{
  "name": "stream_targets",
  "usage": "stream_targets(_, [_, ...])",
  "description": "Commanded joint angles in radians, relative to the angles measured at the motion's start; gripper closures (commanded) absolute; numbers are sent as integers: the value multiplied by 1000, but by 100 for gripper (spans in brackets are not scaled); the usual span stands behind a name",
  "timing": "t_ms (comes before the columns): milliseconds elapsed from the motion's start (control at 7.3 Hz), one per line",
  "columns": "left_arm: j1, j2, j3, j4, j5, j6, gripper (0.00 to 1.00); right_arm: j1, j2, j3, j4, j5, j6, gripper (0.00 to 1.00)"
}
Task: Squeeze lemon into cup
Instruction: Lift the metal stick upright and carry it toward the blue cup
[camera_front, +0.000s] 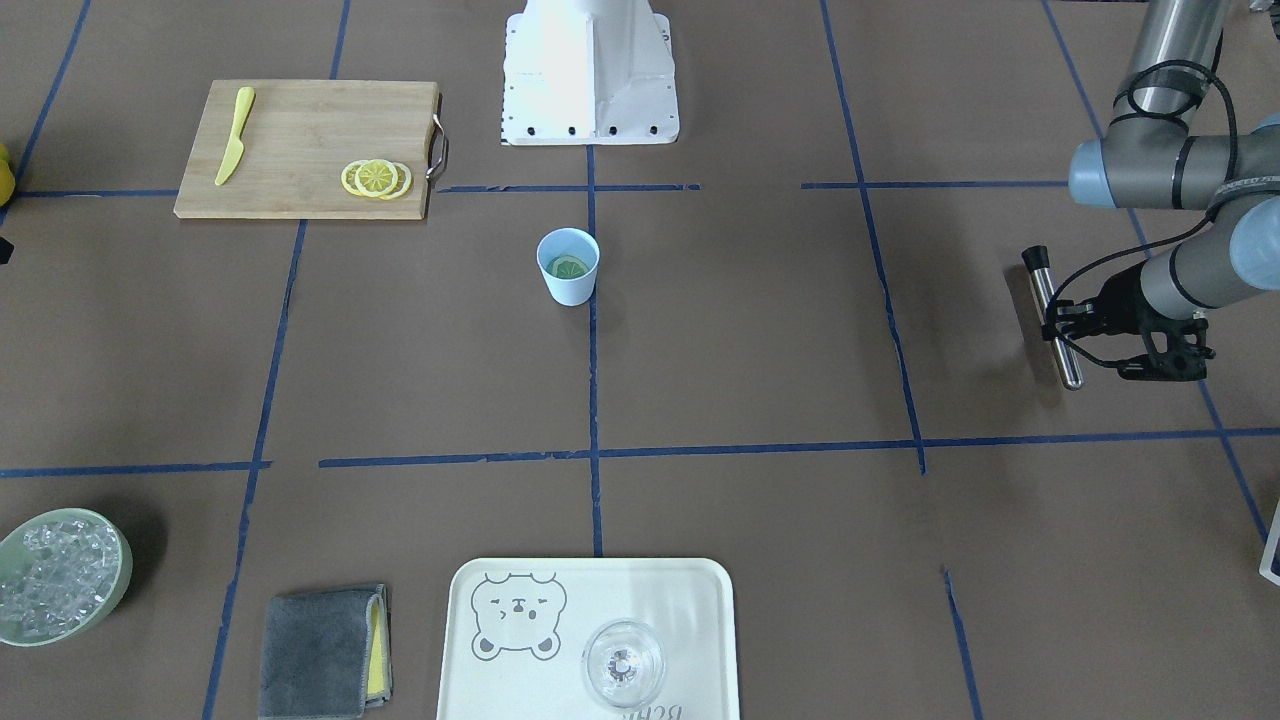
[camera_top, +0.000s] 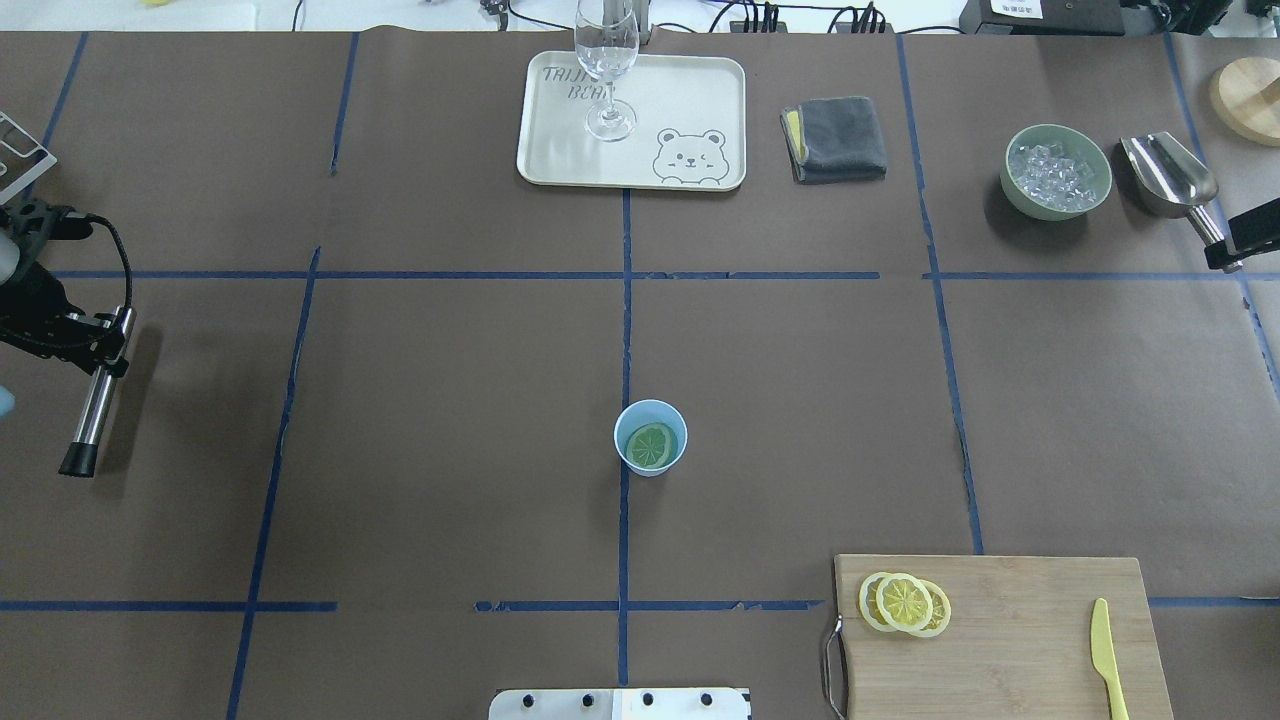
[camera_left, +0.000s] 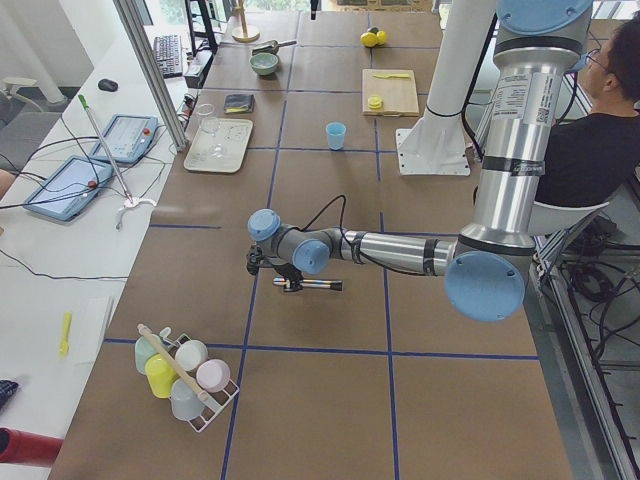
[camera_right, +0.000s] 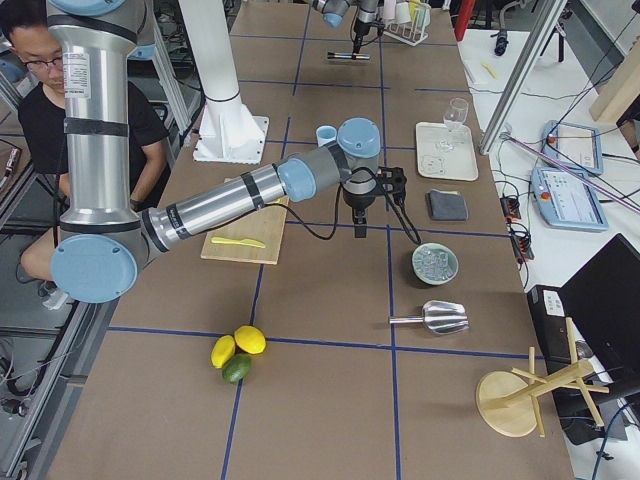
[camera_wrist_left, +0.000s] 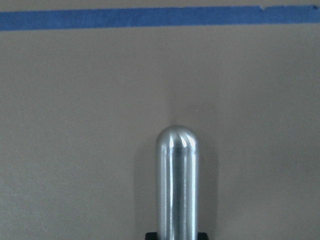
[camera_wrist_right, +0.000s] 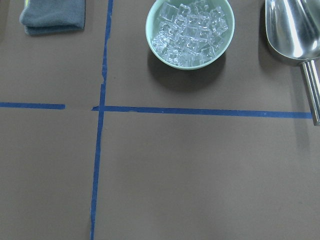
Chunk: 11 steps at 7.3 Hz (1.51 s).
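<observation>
At the table's left edge I see the left gripper (camera_top: 108, 345) clenched around a metal rod (camera_top: 92, 412). The rod is held level and low over the brown surface, with its black-capped end toward the robot's side. I cannot tell whether it touches the table. The left wrist view shows only the rod's rounded steel end, with a blue tape line across the table beyond it.

At the middle of the far edge sits a cream tray (camera_top: 700, 95) with a bear drawing, and a clear stemmed glass (camera_top: 607, 60) stands upright on it. The cup (camera_top: 650, 437) stands upright near the table's centre, slightly toward the robot's edge and right on the middle tape line. The lemon slice (camera_top: 651, 446) lies inside it, down below the rim.

Right of the tray, by the far edge, lies a folded grey cloth (camera_top: 838, 138). In the near right corner a wooden cutting board (camera_top: 1010, 650) carries three overlapping spare slices (camera_top: 903, 602) at its inner end and a yellow knife (camera_top: 1105, 655) at its outer end.

Toward the far right corner I see a pale green bowl (camera_top: 1055, 210) of ice, with a steel scoop (camera_top: 1165, 175) just beside it. The right gripper (camera_right: 358, 228) hangs over the table near the right edge, well apart from the cup. It is released, and its wrist view shows no fingers.
</observation>
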Motion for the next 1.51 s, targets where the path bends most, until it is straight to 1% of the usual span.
stream_targets(0, [-5,16,-222,11,14,1,100,7,1,0,-2,5,0,0])
stream_targets(137, [-11,17,-351,8,17,1,100,10,0,0,-3,5,0,0])
stream_targets(274, [-10,3,-451,4,90,-1,100,12,-2,2,-5,14,0,0])
stream_targets(411, [-5,-34,-491,3,135,-11,100,24,-35,20,1,17,8,0])
stream_targets(548, [-8,-95,-525,1,161,-13,100,39,-57,26,2,16,2,0])
stream_targets(685, [-7,-141,-548,1,217,-14,100,47,-69,20,2,4,-2,0])
stream_targets(822, [-4,-198,-550,-2,242,-37,100,56,-90,8,3,1,-15,0])
stream_targets(959, [5,-253,-550,-37,264,-132,100,108,-100,-52,2,0,-137,0])
stream_targets(1096, [47,-259,-550,-146,299,-211,100,171,-106,-108,2,0,-255,0])
stream_targets(1234, [80,-258,-559,-255,374,-278,100,227,-112,-156,0,-1,-366,0])
stream_targets(1371, [97,-259,-582,-287,421,-275,100,264,-129,-166,-8,-3,-406,0])
